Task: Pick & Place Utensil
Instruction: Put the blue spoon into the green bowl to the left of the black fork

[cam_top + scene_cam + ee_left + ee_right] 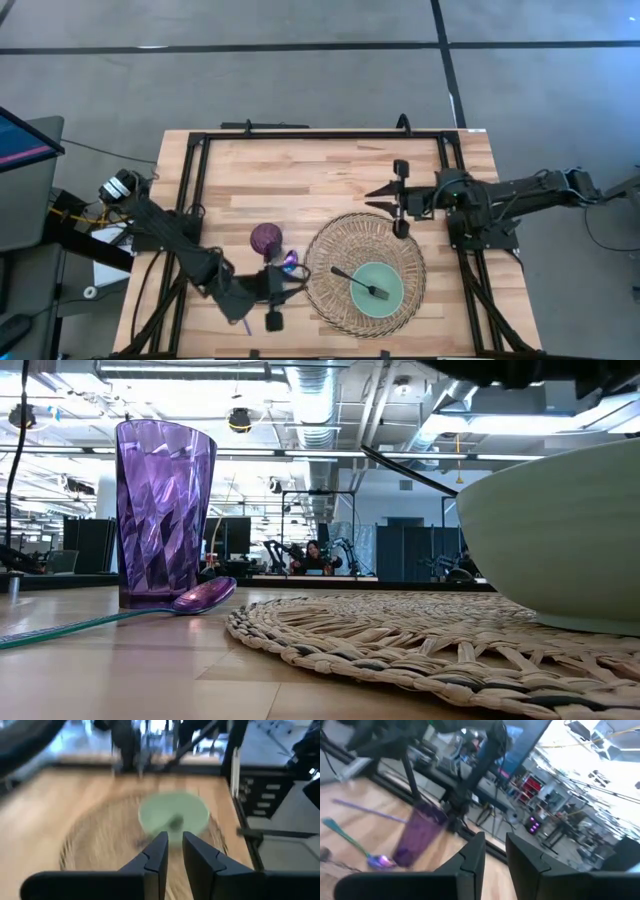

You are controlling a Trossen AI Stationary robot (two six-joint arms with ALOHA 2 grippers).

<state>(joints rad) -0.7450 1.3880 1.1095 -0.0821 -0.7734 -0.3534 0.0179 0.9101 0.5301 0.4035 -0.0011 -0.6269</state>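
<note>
A spoon with a shiny purple bowl (pixel 292 262) (pixel 200 597) (pixel 380 861) and a teal handle lies flat on the table, its bowl at the foot of a purple faceted cup (pixel 266 238) (pixel 165 510) (pixel 420 832). A dark fork (pixel 360 283) (pixel 420 475) rests in a pale green bowl (pixel 395 280) (pixel 560 530) (pixel 155 815) on a round woven mat (pixel 335 250) (pixel 400 640). My left gripper (pixel 300 277) (pixel 174 845) hovers slightly open over the spoon's handle, pointing at the bowl. My right gripper (pixel 375 198) (pixel 495 847) waits slightly open over the mat's far edge.
A black metal frame (pixel 195 170) borders the wooden table (pixel 300 180) on its left, far and right sides. A thin purple stick (pixel 370 810) lies on the wood near the spoon. The far-left part of the tabletop is bare wood. A person sits far off in the room (pixel 313 558).
</note>
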